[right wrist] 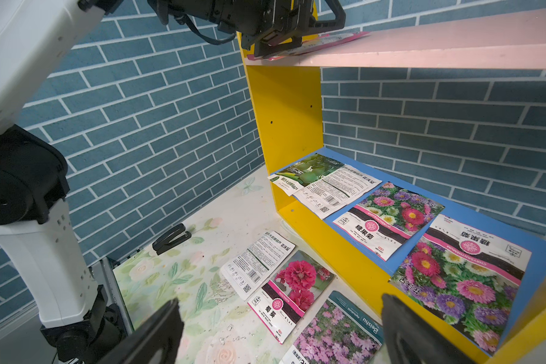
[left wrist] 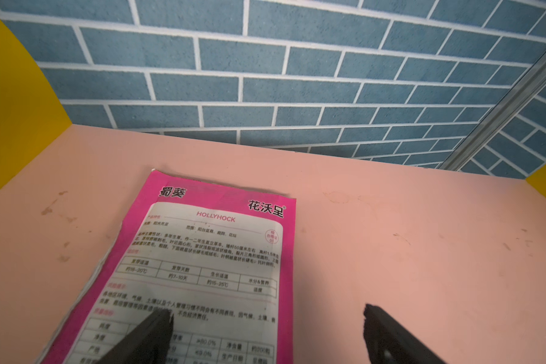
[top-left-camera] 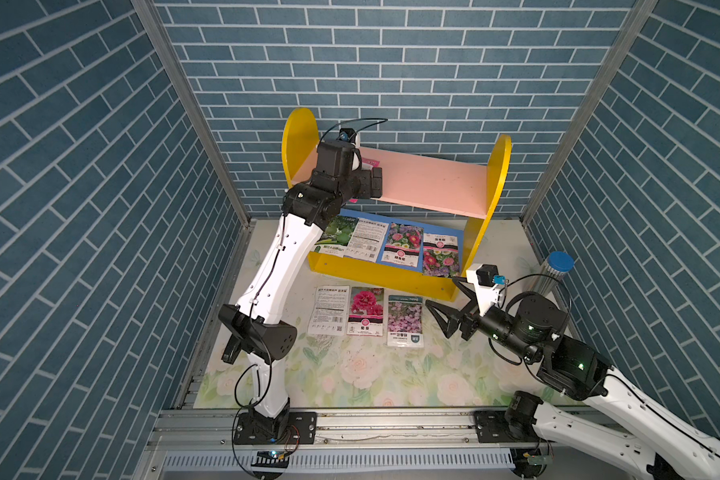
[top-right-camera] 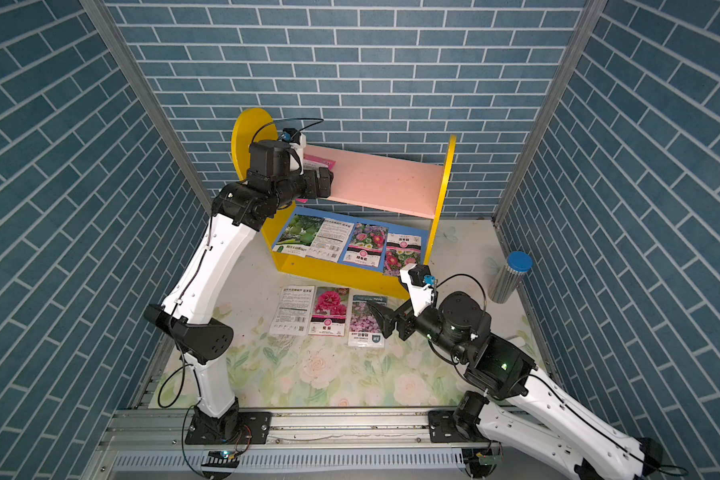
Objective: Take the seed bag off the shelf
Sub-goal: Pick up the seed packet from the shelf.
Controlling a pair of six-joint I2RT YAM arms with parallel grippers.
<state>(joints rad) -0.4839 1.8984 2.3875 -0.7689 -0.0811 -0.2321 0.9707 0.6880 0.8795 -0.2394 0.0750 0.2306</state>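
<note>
Altogether eight seed bags point(top-left-camera: 403, 245), one shelf point(top-left-camera: 433, 183).

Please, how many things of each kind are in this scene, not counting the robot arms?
seed bags: 8
shelf: 1
metal canister with blue lid: 1
black stapler: 1
Total: 11

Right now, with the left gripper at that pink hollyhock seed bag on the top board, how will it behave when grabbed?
Probably floppy: the seed bag is a thin, flat packet with a wavy edge. Likely light, so it may slide on the smooth pink board instead of lifting.
</note>
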